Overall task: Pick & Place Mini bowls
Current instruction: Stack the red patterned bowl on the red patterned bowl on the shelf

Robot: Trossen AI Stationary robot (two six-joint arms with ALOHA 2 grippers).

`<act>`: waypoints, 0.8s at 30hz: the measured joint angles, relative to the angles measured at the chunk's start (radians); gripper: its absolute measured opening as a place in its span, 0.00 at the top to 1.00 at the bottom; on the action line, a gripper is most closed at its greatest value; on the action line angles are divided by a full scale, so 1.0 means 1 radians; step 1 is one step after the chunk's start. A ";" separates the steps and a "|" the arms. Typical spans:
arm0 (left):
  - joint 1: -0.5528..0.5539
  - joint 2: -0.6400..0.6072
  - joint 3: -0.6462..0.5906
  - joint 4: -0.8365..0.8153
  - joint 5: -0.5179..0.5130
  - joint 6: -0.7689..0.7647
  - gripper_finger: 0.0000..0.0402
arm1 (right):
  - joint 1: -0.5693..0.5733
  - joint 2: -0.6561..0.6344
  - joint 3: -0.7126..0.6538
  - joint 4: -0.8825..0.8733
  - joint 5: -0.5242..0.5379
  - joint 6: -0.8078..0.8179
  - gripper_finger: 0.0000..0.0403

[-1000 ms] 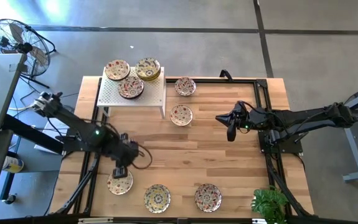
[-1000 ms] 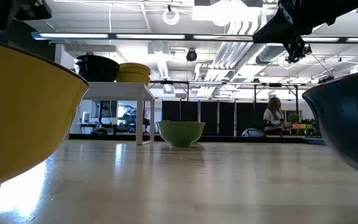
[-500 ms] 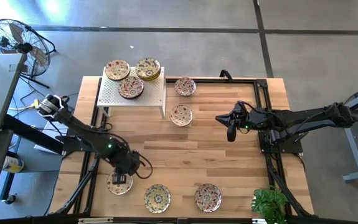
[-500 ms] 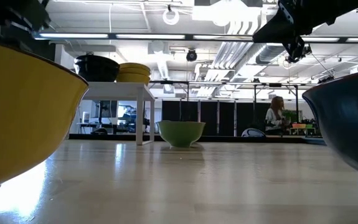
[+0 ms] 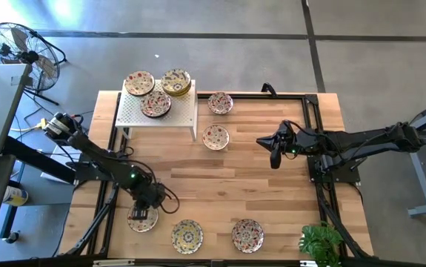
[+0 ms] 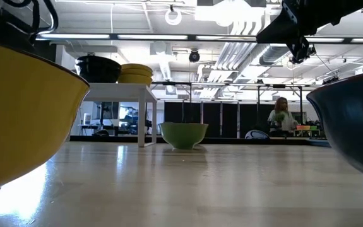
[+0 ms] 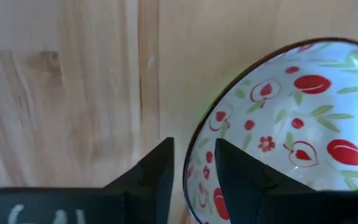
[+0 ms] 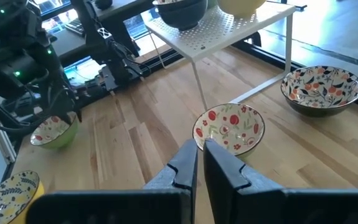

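High view: my left end effector (image 5: 143, 214) sits right over a mini bowl (image 5: 142, 219) at the desk (image 5: 235, 193)'s near edge, left corner. Two more bowls line the same edge, one (image 5: 187, 236) just beside and one (image 5: 247, 235) nearer the middle. Three stacks are on the white perforated stand (image 5: 170, 112) at the far-left corner, two single bowls on the desk by it. My right end effector (image 5: 275, 158) hangs mid-desk toward the right side, idle, nothing under it.

Low view: only bowl undersides up close, a yellow one (image 6: 23, 113) and a dark one (image 6: 348, 126), plus a green one (image 6: 184, 135) farther back. The outer walls look glossy, so I'd judge them slick.

Left wrist view: my two fingers (image 7: 235, 180) straddle the bowl's rim (image 7: 203, 143), one outside over bare wood, one inside over the red-and-green pattern. Gap is narrow, but I can't tell if I'm pinching the wall or just clear of it. Ceramic by the look: stiff, no give, prob light for its size, chips if dropped or knocked. The thin rim wall is the only real hold, one pad inside and one outside; glaze means it could slide or swing from a one-sided pinch.

Right wrist view: my right fingers (image 8: 228, 167) are closed together, empty. A red floral bowl (image 8: 229, 128) lies ahead on the desk, well apart.
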 joint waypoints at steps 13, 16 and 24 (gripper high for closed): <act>0.057 -0.158 -0.007 -0.071 -0.130 -0.276 0.98 | 0.000 0.000 0.000 0.000 0.032 -0.012 0.96; 0.107 -0.248 -0.007 -0.084 -0.199 -0.377 0.98 | 0.000 0.000 0.000 0.000 0.032 -0.022 0.96; 0.232 -0.392 -0.082 -0.074 -0.349 -0.820 0.99 | 0.000 0.000 0.000 0.000 0.035 -0.022 0.96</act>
